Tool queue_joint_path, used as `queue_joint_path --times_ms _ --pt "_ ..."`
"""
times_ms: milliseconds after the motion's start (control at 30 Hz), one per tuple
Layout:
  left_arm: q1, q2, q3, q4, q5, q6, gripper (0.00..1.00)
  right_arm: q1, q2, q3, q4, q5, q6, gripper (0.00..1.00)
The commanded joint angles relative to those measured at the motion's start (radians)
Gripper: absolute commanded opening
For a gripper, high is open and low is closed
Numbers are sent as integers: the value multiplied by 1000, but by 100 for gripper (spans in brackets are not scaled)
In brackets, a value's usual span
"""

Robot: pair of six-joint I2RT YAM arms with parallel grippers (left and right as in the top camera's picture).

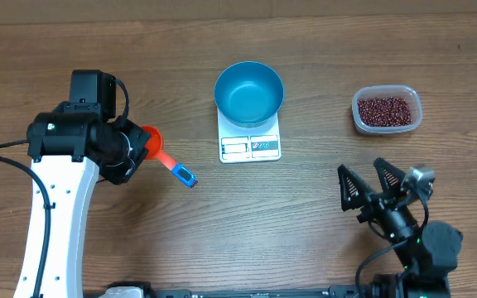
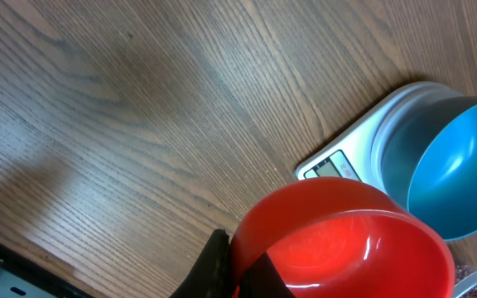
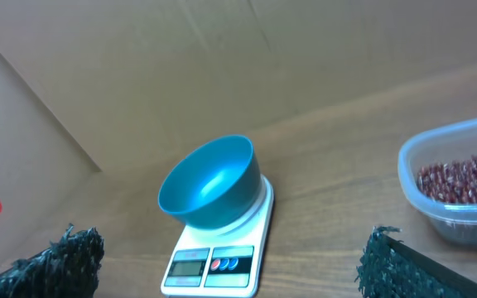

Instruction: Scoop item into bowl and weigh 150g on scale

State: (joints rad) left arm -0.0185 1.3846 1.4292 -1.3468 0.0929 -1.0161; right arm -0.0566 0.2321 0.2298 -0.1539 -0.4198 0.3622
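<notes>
Right of the scale (image 1: 250,147), beans (image 1: 384,108): light, loose, spill-prone.
Your left gripper (image 1: 137,151) clamps the scoop (image 1: 166,159); right gripper (image 1: 369,184) gapes empty. Dig deep, lift level.

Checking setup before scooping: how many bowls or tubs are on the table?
2: the blue bowl on the scale; the clear tub of beans is to its right. None seems hidden.

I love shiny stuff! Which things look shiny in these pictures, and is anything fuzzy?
Left wrist view: the red scoop is very close and a little soft, with a pale glare streak inside. Right wrist view: the blue bowl has a gentle shine, and the dark fingers at the bottom corners look fuzzy. Overhead view: even light, only faint shadows on the table.
</notes>
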Motion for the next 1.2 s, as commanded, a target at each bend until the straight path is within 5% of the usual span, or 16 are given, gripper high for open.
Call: queue_joint_path --times_ms 0,533,1000,1167 --pt "-3 -13 0 -2 4 -14 4 2 114 97 -23 -26 4 100" --pt "-3 -12 0 15 5 -26 4 2 528 314 74 -402 10 100" --pt "-23 -12 0 13 24 -398 4 2 612 314 245 -420 635 100" --pt "-90 -12 0 14 24 -546 4 11 650 314 264 -434 712 100"
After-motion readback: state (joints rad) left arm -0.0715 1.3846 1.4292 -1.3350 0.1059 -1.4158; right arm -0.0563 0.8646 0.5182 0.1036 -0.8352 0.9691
